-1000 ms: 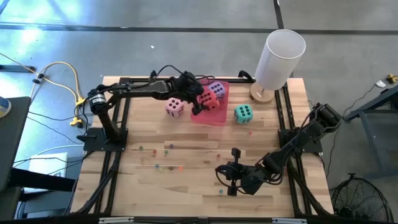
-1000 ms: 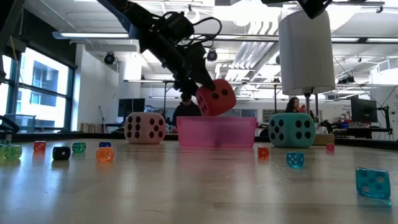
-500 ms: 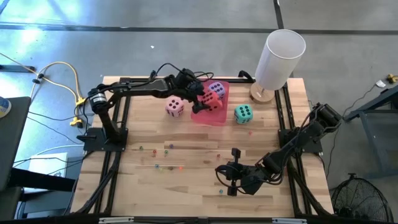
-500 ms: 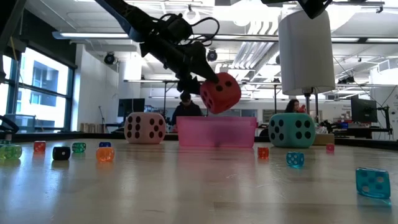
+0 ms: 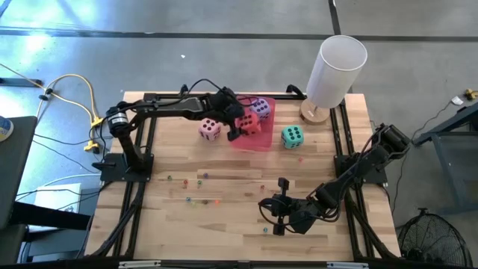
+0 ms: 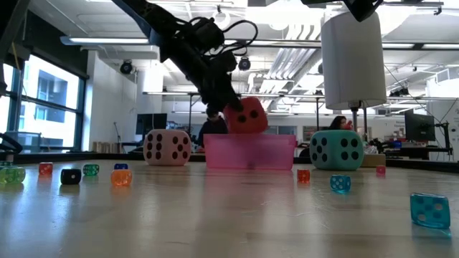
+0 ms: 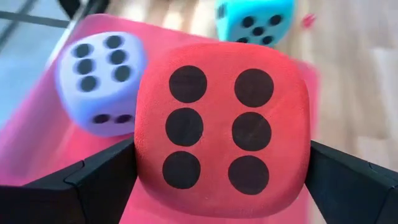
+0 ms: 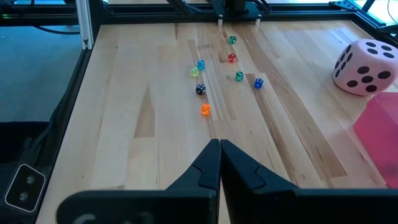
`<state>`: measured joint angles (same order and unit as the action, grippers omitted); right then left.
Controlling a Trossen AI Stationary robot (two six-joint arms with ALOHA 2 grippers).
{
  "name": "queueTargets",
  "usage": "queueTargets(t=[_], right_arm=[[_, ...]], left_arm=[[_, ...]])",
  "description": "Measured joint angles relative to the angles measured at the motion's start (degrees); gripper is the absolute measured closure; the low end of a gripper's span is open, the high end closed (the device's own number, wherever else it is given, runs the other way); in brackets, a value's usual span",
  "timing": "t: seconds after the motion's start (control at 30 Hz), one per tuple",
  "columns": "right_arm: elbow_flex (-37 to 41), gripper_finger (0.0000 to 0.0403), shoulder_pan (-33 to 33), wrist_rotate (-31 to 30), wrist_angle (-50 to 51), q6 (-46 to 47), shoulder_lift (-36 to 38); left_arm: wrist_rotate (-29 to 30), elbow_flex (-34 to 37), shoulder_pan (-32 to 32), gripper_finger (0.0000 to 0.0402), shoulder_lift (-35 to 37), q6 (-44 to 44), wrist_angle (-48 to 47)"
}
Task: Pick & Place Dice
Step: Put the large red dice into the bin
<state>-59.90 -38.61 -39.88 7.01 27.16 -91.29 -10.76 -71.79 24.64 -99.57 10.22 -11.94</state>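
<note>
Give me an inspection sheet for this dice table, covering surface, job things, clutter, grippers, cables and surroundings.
Surface: wooden table, black frame rails.
Job's things: red die held over the pink tray; purple die in the tray; pink die and teal die on the table beside it.
Clutter: small coloured dice scattered; white cylinder on a wooden base at a far corner.
Grippers: left gripper open wide around the red die; right gripper shut, empty, low near the front edge.
Cables: yellow cables on the floor.
Surroundings: person far behind.

A white cylinder (image 5: pixel 337 69) stands near a pink tray (image 5: pixel 258 137); tiny beads (image 5: pixel 200 177) lie scattered.
</note>
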Motion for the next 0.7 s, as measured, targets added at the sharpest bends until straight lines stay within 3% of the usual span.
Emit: queueTargets(t=[0.3, 0.47, 0.57, 0.7], right_arm=[[0.0, 0.0401, 0.0, 0.0, 0.0, 0.0, 0.0], [0.0, 0.0401, 0.0, 0.0, -0.2, 0.0, 0.0], [0.0, 0.0401, 0.2, -0.6, -2.9, -2.4, 0.0], [0.0, 0.0401, 2.6, -14.1, -9.3, -8.0, 0.0]], left_arm=[[1.8, 0.0, -0.1, 0.0002, 0.0, 0.1, -2.5], [-4.2, 0.0, 0.4, 0.0002, 0.0, 2.7, -5.0], [-4.6, 0.0, 0.8, 0.0002, 0.0, 2.9, -5.0], [-4.6, 0.0, 0.8, 0.0002, 0.0, 3.9, -5.0]])
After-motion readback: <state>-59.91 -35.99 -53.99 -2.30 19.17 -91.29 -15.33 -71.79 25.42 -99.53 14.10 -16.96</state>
